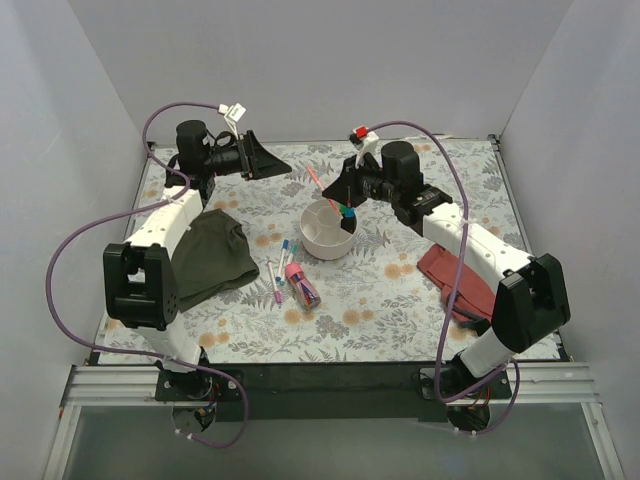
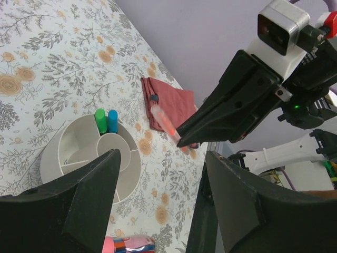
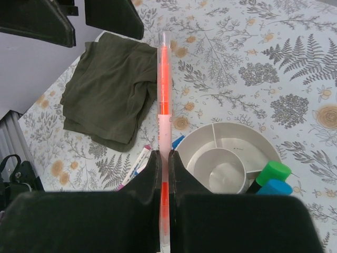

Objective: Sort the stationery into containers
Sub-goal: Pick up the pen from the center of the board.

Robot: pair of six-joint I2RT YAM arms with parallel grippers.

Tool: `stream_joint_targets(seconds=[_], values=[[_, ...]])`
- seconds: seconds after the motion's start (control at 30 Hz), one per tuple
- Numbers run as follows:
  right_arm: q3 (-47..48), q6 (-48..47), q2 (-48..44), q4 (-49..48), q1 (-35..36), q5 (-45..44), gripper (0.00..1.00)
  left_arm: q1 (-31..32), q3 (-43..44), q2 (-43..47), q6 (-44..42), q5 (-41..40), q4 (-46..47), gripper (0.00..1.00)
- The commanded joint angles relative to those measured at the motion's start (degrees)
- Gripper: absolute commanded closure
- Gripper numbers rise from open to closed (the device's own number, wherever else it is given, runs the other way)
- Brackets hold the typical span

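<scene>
My right gripper (image 1: 345,190) (image 3: 165,158) is shut on the orange-pink pen (image 3: 164,89) (image 1: 318,181) and holds it in the air just left of and above the off-white divided bowl (image 1: 312,240) (image 3: 210,138) (image 2: 68,142). Two black highlighters with a green end (image 3: 274,172) (image 2: 100,117) and a blue end (image 3: 274,188) (image 2: 112,118) stand in the bowl's outer compartment. Thin white pens (image 1: 280,268) and a stubby pink tube (image 1: 301,284) lie on the table in front of the bowl. My left gripper (image 1: 262,158) (image 2: 158,205) is open and empty, raised at the back left.
A dark olive cloth (image 1: 212,255) (image 3: 113,89) lies left of the bowl. A red cloth (image 1: 455,280) (image 2: 166,103) lies at the right under my right arm. White walls close in the floral table on three sides.
</scene>
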State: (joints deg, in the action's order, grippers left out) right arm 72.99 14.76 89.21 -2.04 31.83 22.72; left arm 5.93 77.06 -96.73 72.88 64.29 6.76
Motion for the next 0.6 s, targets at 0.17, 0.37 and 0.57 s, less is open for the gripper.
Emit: stream_joint_targets(seconds=[0.17,0.37,0.57], values=[[4.18,1.32,2.02,-2.61,2.53,0.75,0.99,1.27,3.19,-1.62,0.24,0.66,2.20,0.42],[5.32,1.50,2.81,-2.53,3.58,0.75,0.99,1.62,3.71,-3.03,0.42,0.92,2.64,0.49],[5.14,1.93,4.04,-2.70,4.20,0.66,0.99,1.98,4.68,-3.64,1.03,1.19,3.43,0.53]])
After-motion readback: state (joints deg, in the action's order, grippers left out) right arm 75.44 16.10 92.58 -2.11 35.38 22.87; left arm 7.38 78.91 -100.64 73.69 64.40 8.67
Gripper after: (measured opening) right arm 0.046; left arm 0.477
